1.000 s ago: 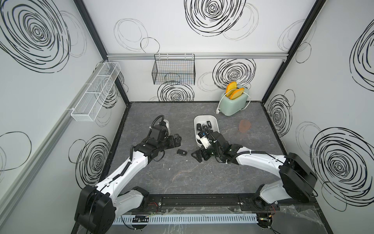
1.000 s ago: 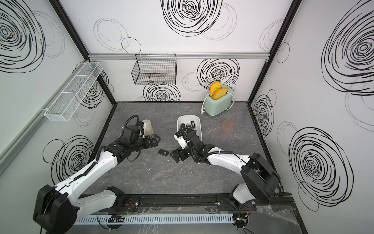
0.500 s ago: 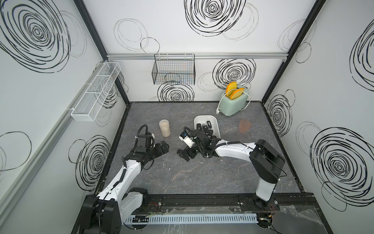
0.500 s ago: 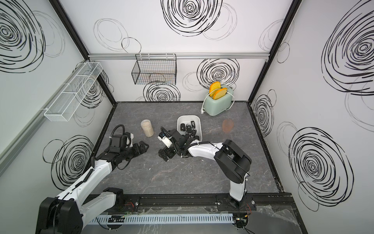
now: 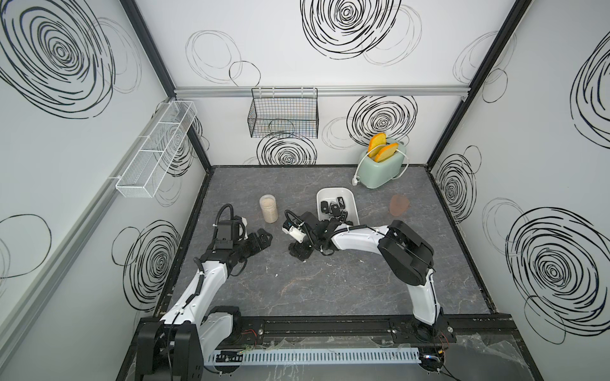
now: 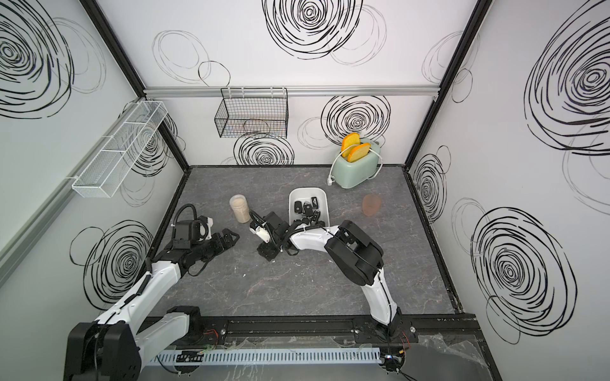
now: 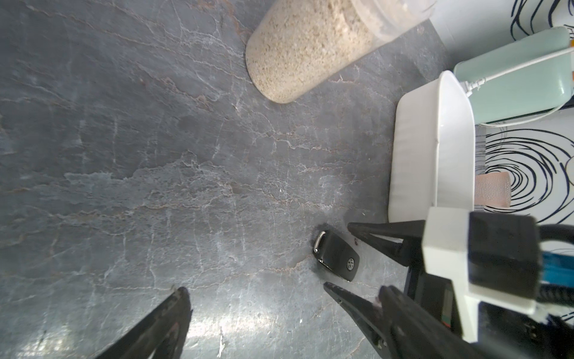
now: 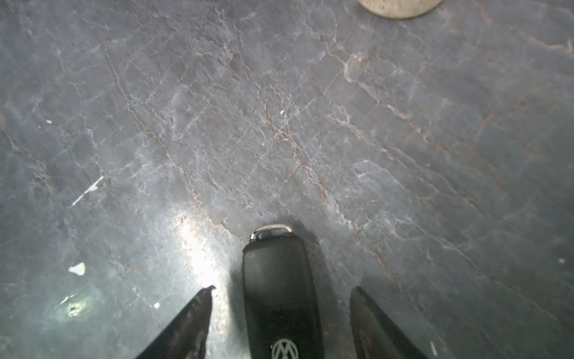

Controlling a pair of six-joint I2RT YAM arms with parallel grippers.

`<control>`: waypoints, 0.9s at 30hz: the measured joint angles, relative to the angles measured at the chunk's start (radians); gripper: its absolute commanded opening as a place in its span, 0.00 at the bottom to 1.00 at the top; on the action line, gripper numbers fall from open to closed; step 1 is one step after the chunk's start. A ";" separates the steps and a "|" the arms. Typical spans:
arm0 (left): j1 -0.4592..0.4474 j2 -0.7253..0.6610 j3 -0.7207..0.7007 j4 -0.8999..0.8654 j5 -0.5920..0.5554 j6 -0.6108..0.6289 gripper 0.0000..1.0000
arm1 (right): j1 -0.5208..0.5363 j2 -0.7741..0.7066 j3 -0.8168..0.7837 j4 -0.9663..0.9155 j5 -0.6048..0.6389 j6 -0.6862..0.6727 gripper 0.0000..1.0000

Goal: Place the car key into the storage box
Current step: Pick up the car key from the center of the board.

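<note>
Car key (image 8: 279, 279) flat on counter (image 5: 330, 290), outside the storage box (image 5: 334, 189), near its front-left corner. Metal loop end points away from the wrist. Right tool (image 7: 337, 255) low over the counter, open, one finger (image 8: 192, 317) each side of the key, a gap showing on both sides; no grip. Left tool (image 5: 262, 237) open, holding nothing, well left of the box. Box upright, several black key fobs (image 5: 331, 207) inside. Jar of grain (image 5: 269, 209) stands left of the box. Pink cup (image 5: 398, 204) right of the box. Green toaster (image 5: 383, 168) behind the box, two slices up.
</note>
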 measured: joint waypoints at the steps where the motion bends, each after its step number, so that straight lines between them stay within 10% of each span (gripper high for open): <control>1: 0.000 0.000 -0.001 0.002 0.002 0.000 0.98 | 0.001 0.002 0.006 -0.010 0.007 -0.006 0.65; 27: 0.002 0.001 -0.005 0.009 0.011 0.001 0.98 | 0.021 0.025 0.035 -0.044 0.063 -0.064 0.30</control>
